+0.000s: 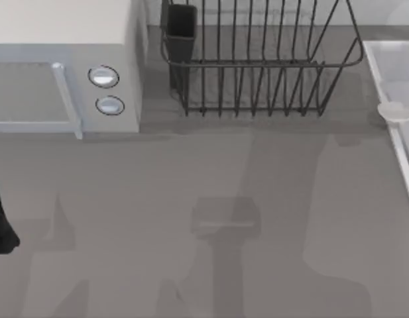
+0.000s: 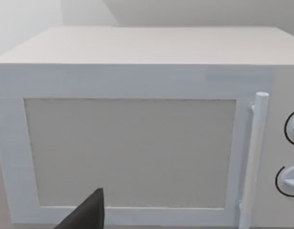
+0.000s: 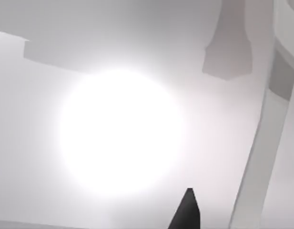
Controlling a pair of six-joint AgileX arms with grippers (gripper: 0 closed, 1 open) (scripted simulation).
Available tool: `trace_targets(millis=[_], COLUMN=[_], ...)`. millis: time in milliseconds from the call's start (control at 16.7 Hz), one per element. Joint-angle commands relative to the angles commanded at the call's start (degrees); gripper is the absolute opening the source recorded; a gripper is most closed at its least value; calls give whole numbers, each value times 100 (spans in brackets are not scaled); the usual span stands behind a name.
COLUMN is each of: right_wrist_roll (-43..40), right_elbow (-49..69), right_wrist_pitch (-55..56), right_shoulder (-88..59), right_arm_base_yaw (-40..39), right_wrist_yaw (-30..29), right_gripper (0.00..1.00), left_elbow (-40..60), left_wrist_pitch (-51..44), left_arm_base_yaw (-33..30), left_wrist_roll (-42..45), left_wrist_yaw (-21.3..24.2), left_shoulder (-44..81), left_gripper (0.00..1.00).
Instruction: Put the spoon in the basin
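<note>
On basin point(image 1: 404, 142) rim, spoon point(image 1: 394, 111); microwave point(image 1: 65, 66) far left

- A rendered kitchen counter, seen from above: a plain grey worktop point(image 1: 191, 199).
- A white microwave point(image 1: 65, 66) with two round knobs point(image 1: 103, 77) and a bar door handle stands at the back left.
- A dark wire dish rack point(image 1: 257, 59) sits beside it.
- A pale basin point(image 1: 400, 86) with a raised rim lies at the right edge.

Matte black left arm point(image 1: 0, 222) beside the microwave point(image 1: 65, 66), smooth and unmarked, a tapered black fingertip point(image 2: 87, 214) facing it, another pointed black fingertip point(image 3: 187, 210) in the right wrist view
</note>
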State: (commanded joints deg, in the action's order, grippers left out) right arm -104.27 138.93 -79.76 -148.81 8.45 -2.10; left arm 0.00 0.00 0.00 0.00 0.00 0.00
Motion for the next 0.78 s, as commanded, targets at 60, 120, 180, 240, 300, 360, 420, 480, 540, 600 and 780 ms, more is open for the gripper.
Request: trace_targets(millis=[60,120,180,240,300,360,420,480,540,600,780], right_wrist_roll=[0,0,0,0,0,0,0,0,0,0,0], right_elbow=[0,0,0,0,0,0,0,0,0,0,0], right_wrist_pitch=[0,0,0,0,0,0,0,0,0,0,0], right_shoulder=[0,0,0,0,0,0,0,0,0,0,0], right_arm_base_yaw=[0,0,0,0,0,0,0,0,0,0,0], right_wrist_yaw=[0,0,0,0,0,0,0,0,0,0,0], right_gripper=[45,53,60,68,75,83,90,98,100,100,100], left_elbow=[0,0,0,0,0,0,0,0,0,0,0], left_wrist_pitch=[0,0,0,0,0,0,0,0,0,0,0], left_arm_base_yaw=[0,0,0,0,0,0,0,0,0,0,0], left_wrist_roll=[0,0,0,0,0,0,0,0,0,0,0], left_wrist_yaw=[0,0,0,0,0,0,0,0,0,0,0], left_shoulder=[0,0,0,0,0,0,0,0,0,0,0], left_gripper=[100,100,100,100,100,100,100,100,100,100,100])
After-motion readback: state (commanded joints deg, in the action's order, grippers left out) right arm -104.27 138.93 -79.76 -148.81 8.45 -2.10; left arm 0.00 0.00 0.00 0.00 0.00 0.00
